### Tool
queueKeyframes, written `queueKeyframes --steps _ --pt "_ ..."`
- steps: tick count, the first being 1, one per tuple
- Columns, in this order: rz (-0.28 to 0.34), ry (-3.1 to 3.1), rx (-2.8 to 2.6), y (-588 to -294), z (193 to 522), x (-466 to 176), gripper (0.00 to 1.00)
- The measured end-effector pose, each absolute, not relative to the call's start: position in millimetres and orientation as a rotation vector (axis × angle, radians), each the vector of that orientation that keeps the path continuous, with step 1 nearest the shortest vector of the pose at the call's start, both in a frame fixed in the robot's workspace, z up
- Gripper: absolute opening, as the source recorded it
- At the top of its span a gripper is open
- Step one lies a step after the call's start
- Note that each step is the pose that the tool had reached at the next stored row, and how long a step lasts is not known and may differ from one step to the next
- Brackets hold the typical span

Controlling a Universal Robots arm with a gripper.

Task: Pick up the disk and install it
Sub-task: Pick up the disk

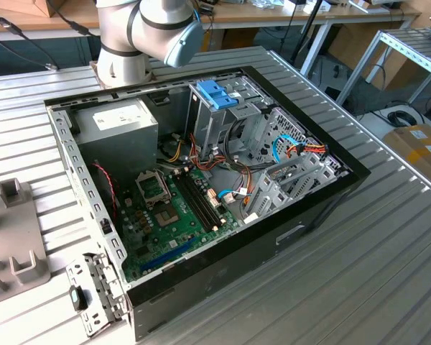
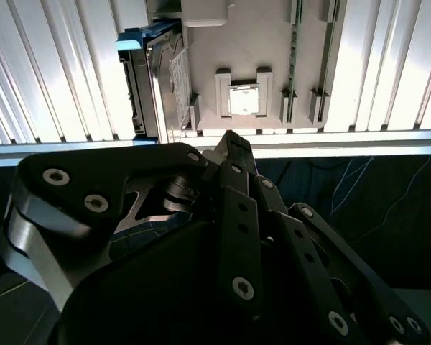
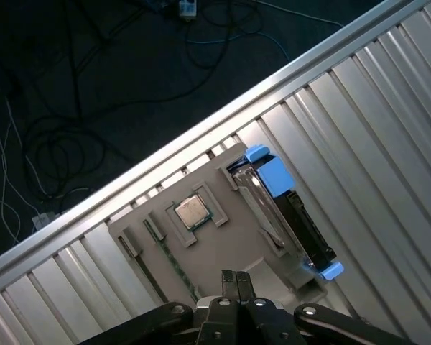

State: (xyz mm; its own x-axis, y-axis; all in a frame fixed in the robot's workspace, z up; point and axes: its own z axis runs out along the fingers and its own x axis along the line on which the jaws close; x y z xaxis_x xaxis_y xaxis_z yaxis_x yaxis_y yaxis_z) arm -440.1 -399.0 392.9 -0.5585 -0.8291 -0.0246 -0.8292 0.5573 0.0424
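Though flat and dark, blue-railed disk [image 3: 302, 223].

No text can be read. Print on the white label [image 1: 117, 115] of the power supply [image 1: 126, 144] and on the disk [image 2: 174, 79] cannot be made out.

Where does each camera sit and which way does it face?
Exterior view: off the arm, above, looking down into the open computer case; the arm shows.
First wrist view: on the arm, looking down at the disk in the grey tray; the claw shows.
Second wrist view: behind the claw's linkage, facing that disk.
Both wrist views share disk, tray, claw.
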Motion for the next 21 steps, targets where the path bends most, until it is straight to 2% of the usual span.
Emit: queueKeyframes --steps 21 --pt "0.077 2.716 -1.578 -398.9 392.8 -440.1 0.11"
